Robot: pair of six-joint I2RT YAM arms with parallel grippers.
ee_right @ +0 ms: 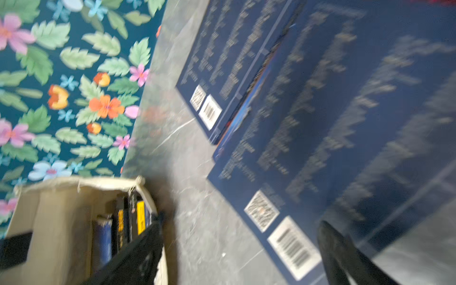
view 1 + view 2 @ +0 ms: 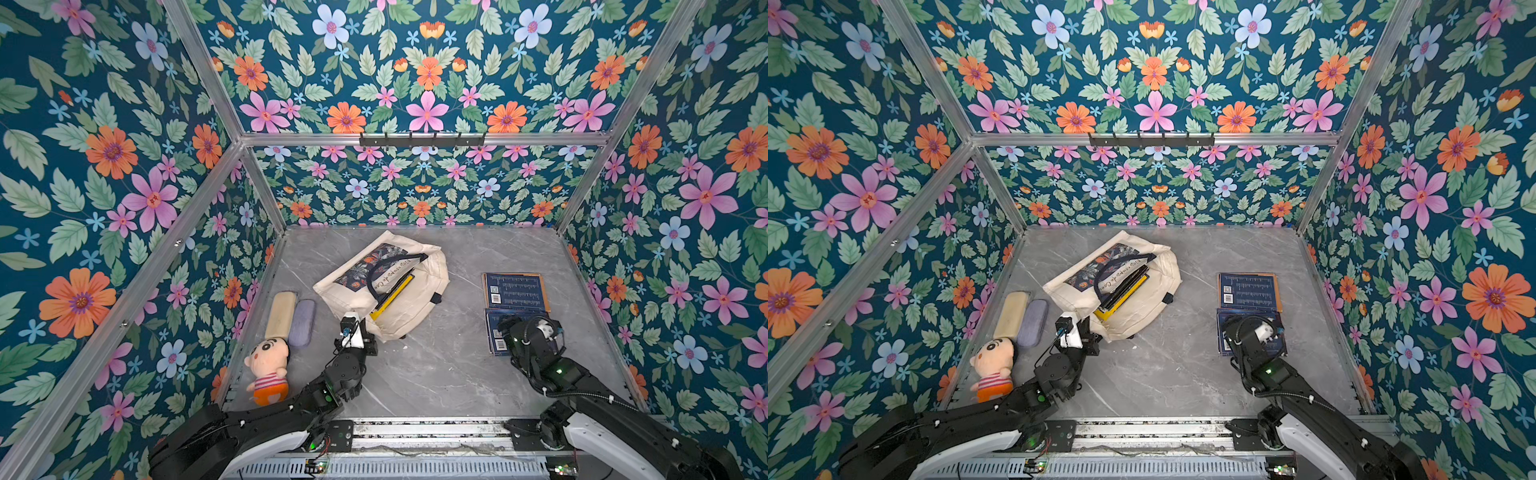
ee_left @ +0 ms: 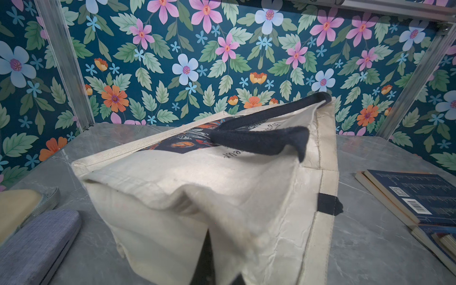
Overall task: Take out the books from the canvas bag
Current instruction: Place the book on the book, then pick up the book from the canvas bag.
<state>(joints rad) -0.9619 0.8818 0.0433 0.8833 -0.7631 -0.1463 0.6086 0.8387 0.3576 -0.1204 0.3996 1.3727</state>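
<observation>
The cream canvas bag (image 2: 419,291) (image 2: 1154,274) lies on its side mid-table, its mouth towards me. Several books (image 2: 392,297) (image 1: 118,229) show inside it, yellow and dark spines outward. My left gripper (image 2: 368,330) (image 3: 217,271) is shut on the bag's near edge; bunched fabric (image 3: 222,222) hides the fingers. Two dark blue books lie on the table at the right: the far blue book (image 2: 515,291) (image 1: 227,61) and the near blue book (image 2: 496,338) (image 1: 320,148). My right gripper (image 2: 513,328) (image 1: 241,266) hangs open over the near book's barcode corner, holding nothing.
At the left lie a beige case (image 2: 281,309), a grey-purple case (image 2: 302,318) and a plush doll (image 2: 268,370). Flowered walls on metal posts close in three sides. A black hook rail (image 2: 422,139) runs along the back wall.
</observation>
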